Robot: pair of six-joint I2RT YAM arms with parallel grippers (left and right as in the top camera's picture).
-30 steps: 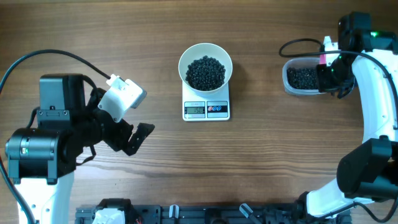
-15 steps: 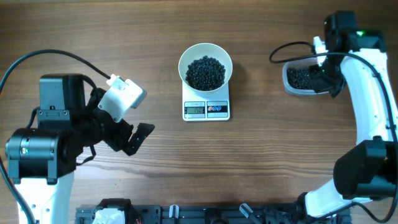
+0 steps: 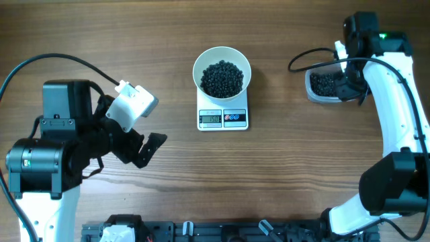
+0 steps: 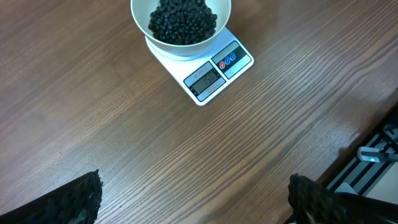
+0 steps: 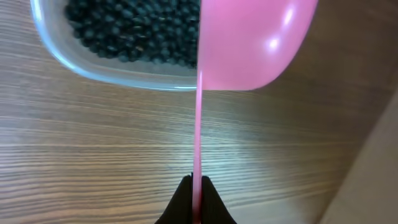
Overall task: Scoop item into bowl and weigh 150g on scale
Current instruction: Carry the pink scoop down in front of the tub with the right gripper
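While at tub's (image 5: 93,67) edge, pink scoop (image 5: 249,43)

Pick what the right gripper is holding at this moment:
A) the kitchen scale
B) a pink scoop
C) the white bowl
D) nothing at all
B: in the right wrist view, the right gripper is shut on the thin handle of the pink scoop, in front of the clear tub of black pieces.

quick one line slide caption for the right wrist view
Right gripper shut on the thin handle of a pink scoop, its head at the rim of a clear tub of black beans.
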